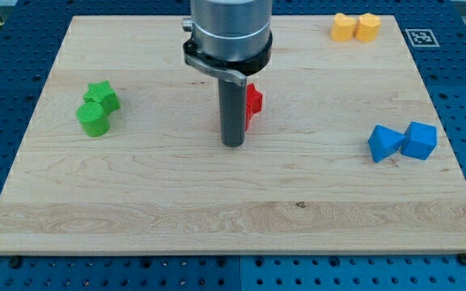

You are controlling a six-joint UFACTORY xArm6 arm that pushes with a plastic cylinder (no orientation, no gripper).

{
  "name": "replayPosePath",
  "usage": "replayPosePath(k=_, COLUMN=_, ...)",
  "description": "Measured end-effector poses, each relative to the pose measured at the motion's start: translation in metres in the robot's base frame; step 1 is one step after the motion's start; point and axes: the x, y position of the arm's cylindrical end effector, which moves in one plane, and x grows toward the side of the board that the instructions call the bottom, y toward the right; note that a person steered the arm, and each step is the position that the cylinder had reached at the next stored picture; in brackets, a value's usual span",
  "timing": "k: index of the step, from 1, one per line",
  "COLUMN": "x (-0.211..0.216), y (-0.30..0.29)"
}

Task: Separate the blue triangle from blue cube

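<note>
The blue triangle [384, 143] lies at the view's right, touching the blue cube [420, 140] on its right side. My tip [232, 145] rests on the board near the middle, far to the left of both blue blocks. The rod stands just in front of a red block [253, 101] and partly hides it.
A green star-shaped block [103, 95] and a green cylinder [93, 118] sit together at the view's left. Two yellow blocks [356, 27] sit side by side at the view's top right. The wooden board [233, 218] ends in edges on all sides, on a blue pegboard.
</note>
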Motion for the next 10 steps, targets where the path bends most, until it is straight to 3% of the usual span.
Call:
replayPosePath(k=2, x=0.011, y=0.003)
replayPosePath(k=3, x=0.064, y=0.007)
replayPosePath(k=5, x=0.091, y=0.014)
replayPosePath(k=6, x=0.125, y=0.029)
replayPosePath(k=7, x=0.148, y=0.084)
replayPosePath(k=9, x=0.138, y=0.271)
replayPosePath(k=10, x=0.085, y=0.345)
